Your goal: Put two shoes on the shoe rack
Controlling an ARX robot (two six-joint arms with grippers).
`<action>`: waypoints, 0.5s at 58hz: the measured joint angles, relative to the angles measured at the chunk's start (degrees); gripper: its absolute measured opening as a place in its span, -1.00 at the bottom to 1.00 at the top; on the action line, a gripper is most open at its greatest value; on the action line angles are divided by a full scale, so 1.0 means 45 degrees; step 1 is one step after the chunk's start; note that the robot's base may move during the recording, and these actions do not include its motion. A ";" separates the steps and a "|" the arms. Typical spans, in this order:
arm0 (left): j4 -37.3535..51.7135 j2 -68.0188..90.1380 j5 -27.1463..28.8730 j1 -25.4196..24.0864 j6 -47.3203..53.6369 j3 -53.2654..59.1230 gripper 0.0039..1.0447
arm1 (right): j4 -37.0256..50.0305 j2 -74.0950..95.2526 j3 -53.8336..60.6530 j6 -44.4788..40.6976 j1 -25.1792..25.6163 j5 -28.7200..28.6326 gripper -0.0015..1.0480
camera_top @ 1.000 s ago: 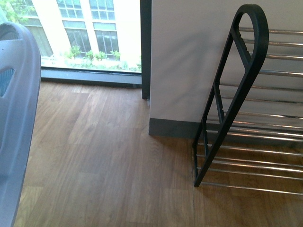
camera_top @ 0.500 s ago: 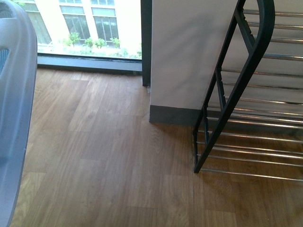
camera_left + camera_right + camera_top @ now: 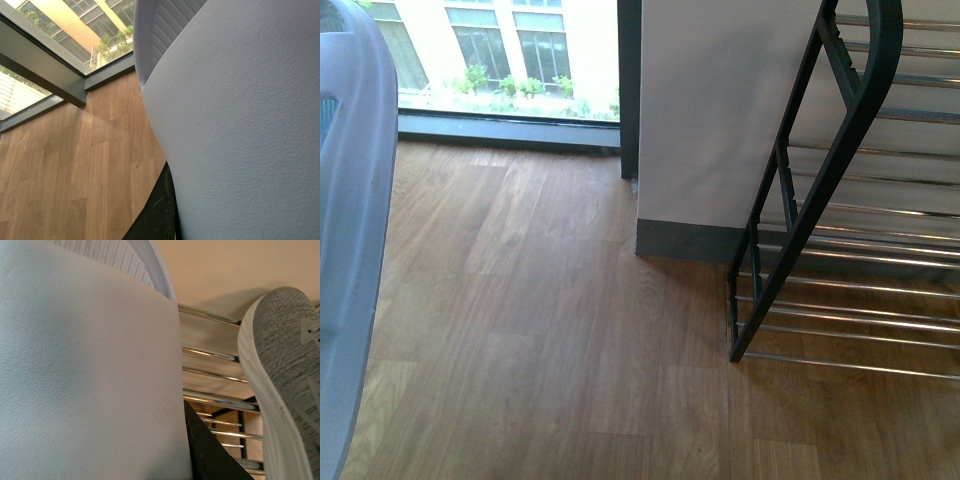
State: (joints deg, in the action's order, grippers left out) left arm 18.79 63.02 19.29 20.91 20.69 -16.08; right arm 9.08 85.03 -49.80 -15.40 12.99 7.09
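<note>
Wood floor (image 3: pixel 540 330) runs to a window (image 3: pixel 500 60) and a white wall (image 3: pixel 720 110). Against that wall stands the rack (image 3: pixel 840 180), its lower bars bare in the front view. One slide (image 3: pixel 240 125) fills the left wrist view, pressed close against the left pincer; another slide (image 3: pixel 85 365) likewise crowds the right pincer, beside a sneaker (image 3: pixel 285 370) resting on rack bars. Both pincers are shut.

The front camera looks down at the wood floor (image 3: pixel 540 330) and the shoe rack (image 3: pixel 840 150). Each wrist camera sits very close behind a pale blue sandal (image 3: pixel 240 130). The right wrist camera also sees the rack bars (image 3: pixel 210 355).
</note>
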 joint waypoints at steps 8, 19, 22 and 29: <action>0.0000 0.0000 0.0000 0.0000 0.0000 0.0000 -0.97 | 0.0170 0.1098 -0.0661 -0.1268 0.0107 0.0607 -0.97; 0.0000 0.0000 0.0000 0.0000 0.0000 0.0000 -0.97 | 0.1030 0.2220 -0.1268 -0.2769 0.0112 0.1486 -0.97; 0.0000 0.0000 0.0000 0.0000 0.0000 0.0000 -0.97 | 0.1112 0.2487 -0.1404 -0.3079 0.0136 0.1710 -0.97; 0.0000 0.0000 0.0000 0.0000 0.0000 0.0000 -0.97 | 0.0952 0.3065 -0.1875 -0.3201 0.0301 0.1943 -0.97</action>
State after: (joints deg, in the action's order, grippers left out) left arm 18.79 63.02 19.29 20.91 20.69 -16.08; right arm 13.37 98.83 -58.24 -29.80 14.35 15.84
